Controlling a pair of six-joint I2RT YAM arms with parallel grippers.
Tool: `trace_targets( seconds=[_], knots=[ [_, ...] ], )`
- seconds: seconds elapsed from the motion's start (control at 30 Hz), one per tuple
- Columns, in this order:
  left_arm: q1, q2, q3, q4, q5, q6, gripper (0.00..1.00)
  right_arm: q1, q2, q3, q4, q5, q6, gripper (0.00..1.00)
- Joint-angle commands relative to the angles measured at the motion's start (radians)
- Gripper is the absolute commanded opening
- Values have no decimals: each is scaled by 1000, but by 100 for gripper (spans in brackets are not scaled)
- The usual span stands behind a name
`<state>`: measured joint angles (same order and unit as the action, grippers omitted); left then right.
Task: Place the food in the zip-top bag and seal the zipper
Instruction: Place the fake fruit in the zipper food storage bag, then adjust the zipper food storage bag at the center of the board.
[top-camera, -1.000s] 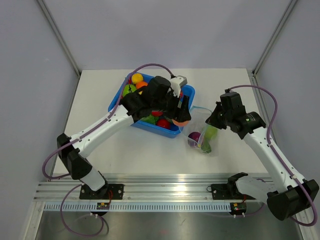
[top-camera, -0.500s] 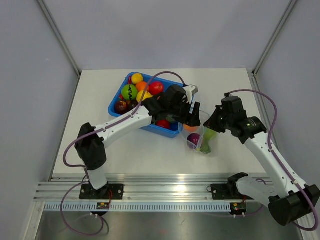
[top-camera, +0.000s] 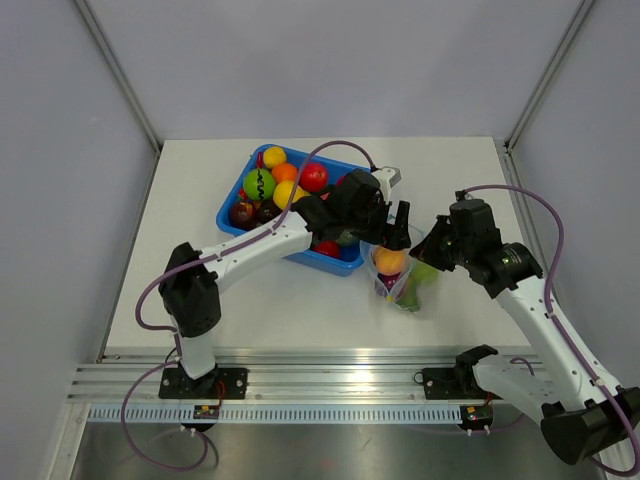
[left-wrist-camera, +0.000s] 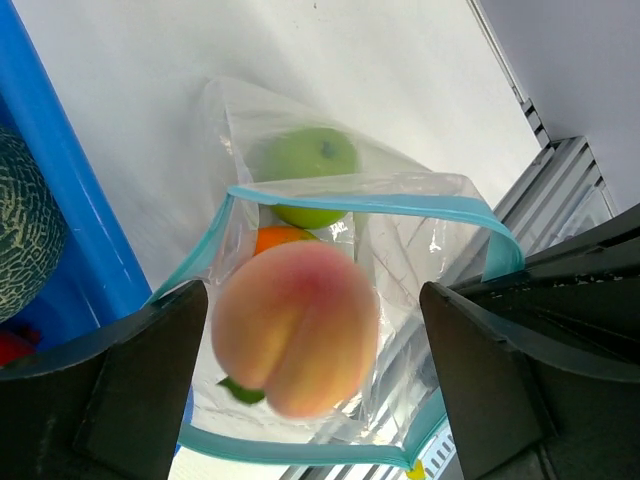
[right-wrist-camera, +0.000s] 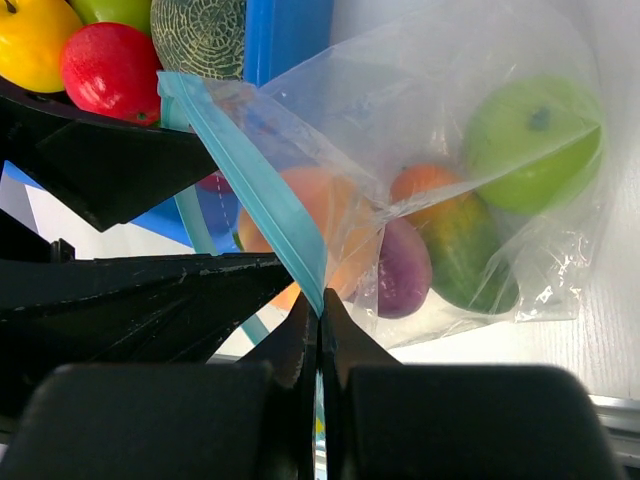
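Grey walls close in a white worktop (top-camera: 200, 180), and both arms reach onto it from the near edge. The left arm (top-camera: 250, 250) stretches across the blue bin (top-camera: 235, 187), which sits mid-worktop.

The bin holds loose food:
- a green ball (top-camera: 258, 184) with a dark zigzag
- a yellow piece (top-camera: 273, 156)
- an orange piece (top-camera: 285, 172)
- a red piece (top-camera: 313, 177)
- a netted melon (right-wrist-camera: 200, 35) against the wall nearest the bag

The bag (top-camera: 405, 285) stands just right of the bin, between the two wrists, with its mouth up and gaping.

The left end effector (left-wrist-camera: 312, 300) hangs over that mouth with its fingers spread. A peach (left-wrist-camera: 295, 340) is below them, inside the bag. In the wrist view it is clear of the finger on the right and very near the one on the left. Whether it touches that one I cannot tell.

The right end effector (right-wrist-camera: 318, 310) is pressed together, pinching the zipper (right-wrist-camera: 250, 180) on the side of the mouth away from the bin.

Inside the bag also lie:
- a green apple (right-wrist-camera: 535, 145)
- a long green piece (right-wrist-camera: 470, 255)
- a purple piece (right-wrist-camera: 405, 270)
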<state>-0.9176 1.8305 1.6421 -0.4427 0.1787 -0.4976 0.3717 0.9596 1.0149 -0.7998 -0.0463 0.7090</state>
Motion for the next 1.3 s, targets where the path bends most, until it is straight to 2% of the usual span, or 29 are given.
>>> trace_targets(
  seconds=[0.0, 0.2, 0.27, 0.3, 0.4, 0.57, 0.6, 0.7, 0.77, 0.9, 0.97, 1.27],
  knots=[
    [-6, -19, 44, 15, -41, 19, 91, -5, -12, 17, -1, 3, 4, 1],
    [-7, -65, 45, -14, 5, 27, 90, -5, 10, -1, 25, -9, 12, 1],
    [-7, -100, 36, -25, -1, 36, 85, -4, 13, -2, 28, -10, 10, 1],
    [-7, -114, 35, -33, -22, 54, 80, -5, 13, -2, 28, -12, 9, 1],
    [-4, -151, 35, -86, -70, 96, 74, -5, 16, -2, 27, -10, 1, 1],
    [-3, -191, 39, -160, -117, 126, 70, -5, 16, -4, 24, -9, 0, 1],
    [-1, -204, 29, -162, -136, 128, 68, -4, 16, -6, 24, -9, 0, 1],
    [2, -201, 1, -180, -160, 119, 51, -5, 16, -4, 25, -10, 0, 1],
    [3, -188, -16, -200, -165, 105, 46, -5, 16, -4, 25, -10, -2, 1],
    [6, -163, -50, -212, -290, 83, 45, -5, 14, -7, 24, -7, -5, 1],
    [14, -154, -70, -196, -314, 74, 41, -5, 14, -7, 28, -9, -5, 1],
    [19, -100, -102, -146, -206, 48, 38, -5, 22, -6, 33, -17, -9, 1]
  ],
)
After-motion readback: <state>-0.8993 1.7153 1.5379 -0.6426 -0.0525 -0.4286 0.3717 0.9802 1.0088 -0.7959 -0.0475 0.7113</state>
